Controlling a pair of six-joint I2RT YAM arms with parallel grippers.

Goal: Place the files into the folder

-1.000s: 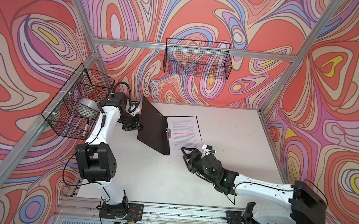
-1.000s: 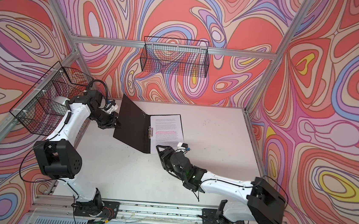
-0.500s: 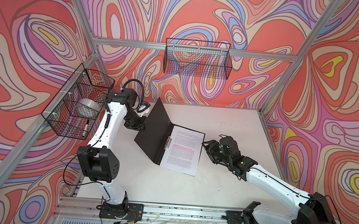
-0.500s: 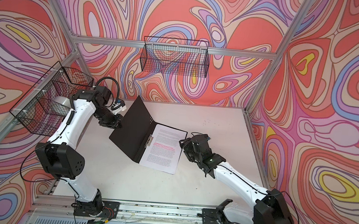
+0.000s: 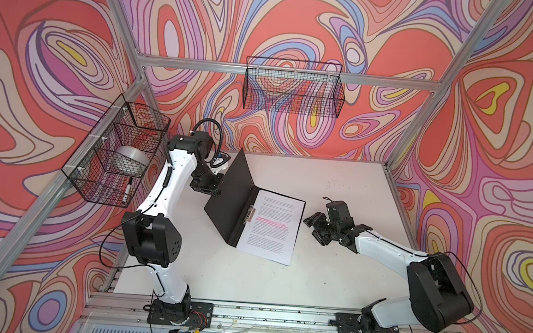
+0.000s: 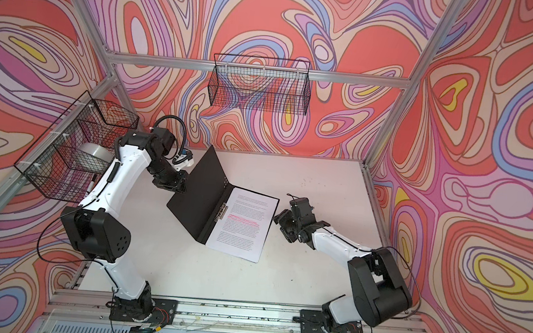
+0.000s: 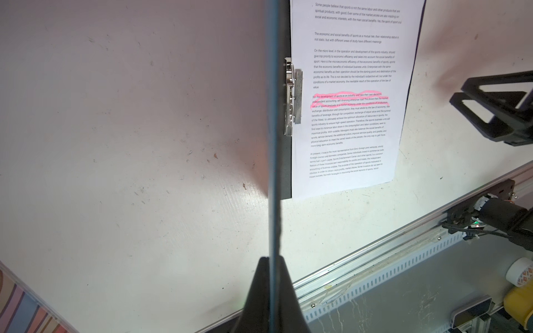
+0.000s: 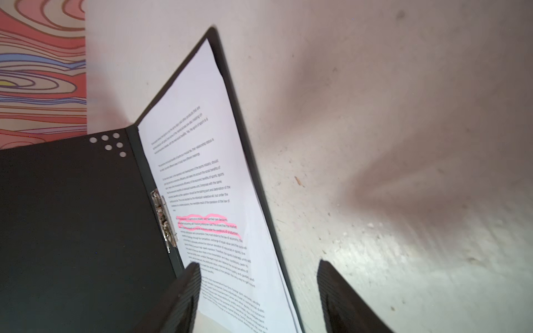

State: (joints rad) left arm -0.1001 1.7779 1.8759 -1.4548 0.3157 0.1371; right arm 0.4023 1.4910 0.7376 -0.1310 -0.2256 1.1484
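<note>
The folder (image 5: pixel 232 197) lies open mid-table in both top views, black inside, with a metal clip (image 7: pixel 292 98) at the spine. Its left cover (image 6: pixel 199 201) stands raised. My left gripper (image 5: pixel 216 191) is shut on that cover's outer edge (image 7: pixel 274 144), the jaws pinching the thin board. The files (image 5: pixel 273 227), white sheets with pink highlighted lines (image 8: pixel 207 225), rest on the flat right half of the folder (image 8: pixel 72 216). My right gripper (image 5: pixel 314 227) hovers open just right of the files (image 6: pixel 243 228), holding nothing; in its wrist view the right gripper (image 8: pixel 258 268) straddles the papers' edge.
A wire basket (image 5: pixel 118 154) on the left wall holds a tape roll and a pen. Another wire basket (image 5: pixel 293 87) hangs on the back wall. An aluminium rail (image 5: pixel 262 315) runs along the table's front edge. White tabletop (image 5: pixel 349 187) shows behind the right gripper.
The right arm swung from the front of the folder round to its right side and opened wider. The folder and files turned clockwise. The left gripper stayed on the raised cover.
</note>
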